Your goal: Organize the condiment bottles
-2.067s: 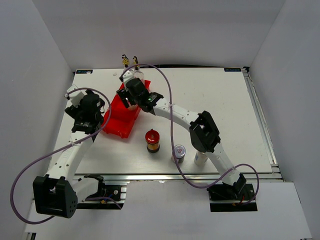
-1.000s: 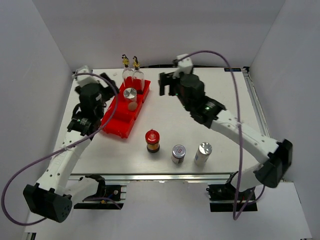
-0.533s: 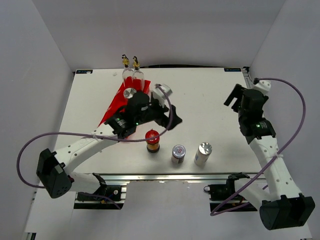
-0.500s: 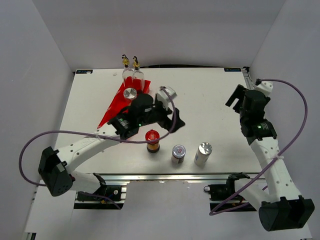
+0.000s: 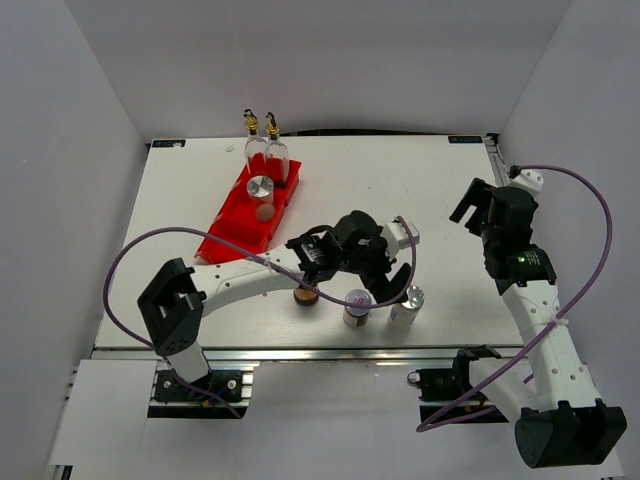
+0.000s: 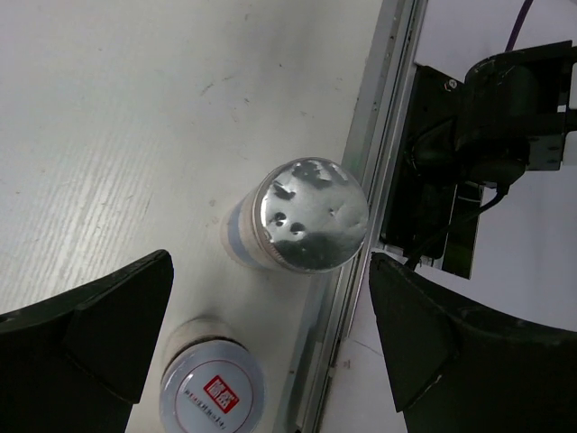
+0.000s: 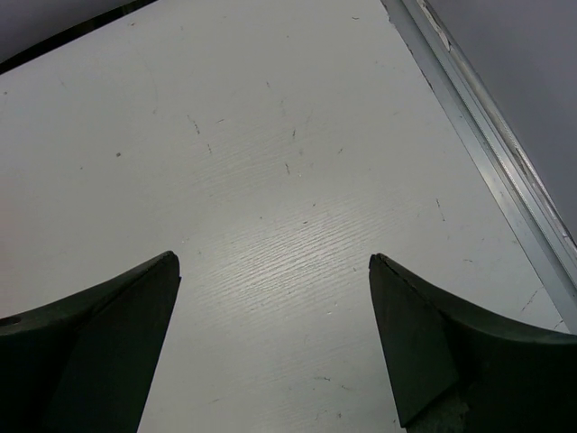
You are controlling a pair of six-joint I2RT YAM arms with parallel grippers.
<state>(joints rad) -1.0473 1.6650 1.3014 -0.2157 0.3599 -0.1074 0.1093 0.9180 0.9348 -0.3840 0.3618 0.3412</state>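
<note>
**Condiment bottles: left jaws poised over the near-edge shaker, grasp not yet made**

Left jaws stand wide apart and hold nothing. In the left wrist view the white shaker [image 6: 306,216], silver cap up, sits below and between the two fingers [image 6: 108,334]. Right jaws are likewise parted and bare, over plain bench [image 7: 270,225] close to its right rail [image 7: 491,153].

Step in hand, as judged: the pick-up approach on that shaker. The next move calls for lowering the left jaws, centring them and closing on the white body under the cap. A lift clear of its neighbours should come before any travel toward the red tray [image 5: 232,245].

The short jar [image 6: 215,392] stands just beside the shaker on one finger's side, and that finger could nudge it on the way down. On the other side the near rail [image 6: 383,153] runs just beside the shaker, with the second finger hanging over it, so margin is slim both ways. The red-lidded jar [image 5: 305,293] is partly hidden under the left arm [image 5: 250,272], and a low sweep back could clip it.

The tray lies at the far left of the bench. One cruet [image 5: 254,154] and the second cruet [image 5: 277,154] stand at its far end, with another capped shaker [image 5: 260,186] next to them; the nearer compartments look free. Broad open bench lies between the tray and the right arm [image 5: 520,260], which is well apart.
</note>
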